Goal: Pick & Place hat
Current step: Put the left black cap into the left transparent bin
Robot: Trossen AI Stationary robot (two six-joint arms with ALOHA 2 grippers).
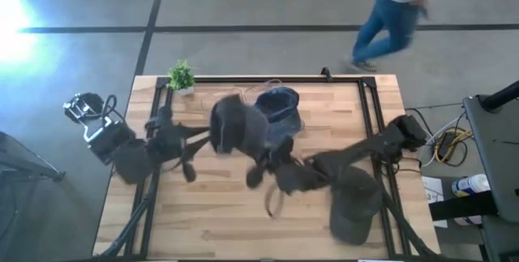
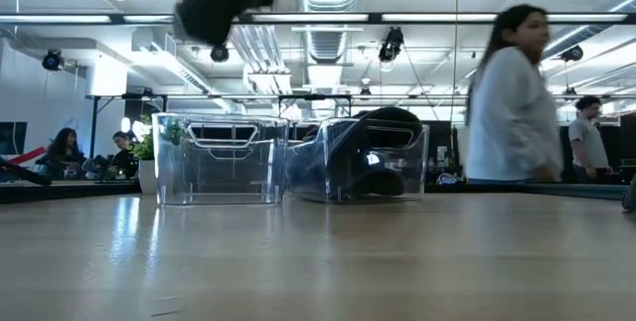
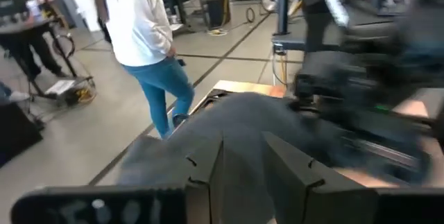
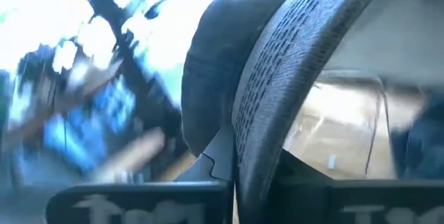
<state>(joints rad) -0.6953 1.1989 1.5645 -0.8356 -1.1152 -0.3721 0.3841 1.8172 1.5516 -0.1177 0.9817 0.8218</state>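
- Your wooden table (image 1: 211, 213) fills the middle of the high view, with a black frame (image 1: 369, 108) running along its far edge and sides.
- A person in a white top and blue jeans (image 1: 389, 19) is on the floor beyond the table's far edge; in the low view you see them (image 2: 512, 102) behind the table, and other people sit farther back in the room.
- Your left arm (image 1: 134, 152) comes in from the table's left side; your right arm (image 1: 365, 156) comes in from the right side.
- Two clear bins stand near the far edge: one (image 2: 219, 157) looks empty in the low view, and the other (image 2: 363, 157) just beside it holds a dark hat (image 2: 373, 152).
- The dark grey hat (image 1: 233, 126) you are working with is up in the air between the two arms, in front of the bins.
- Your left gripper (image 1: 203, 136) has its fingers (image 3: 208, 175) partly open at the hat's fabric (image 3: 236, 127).
- Your right gripper (image 1: 272, 161) is clamped on the hat's ribbed edge (image 4: 277, 78).
- Another dark hat (image 1: 354, 205) lies on the table near the right front corner.
- A small green plant (image 1: 182, 75) sits at the far left corner.
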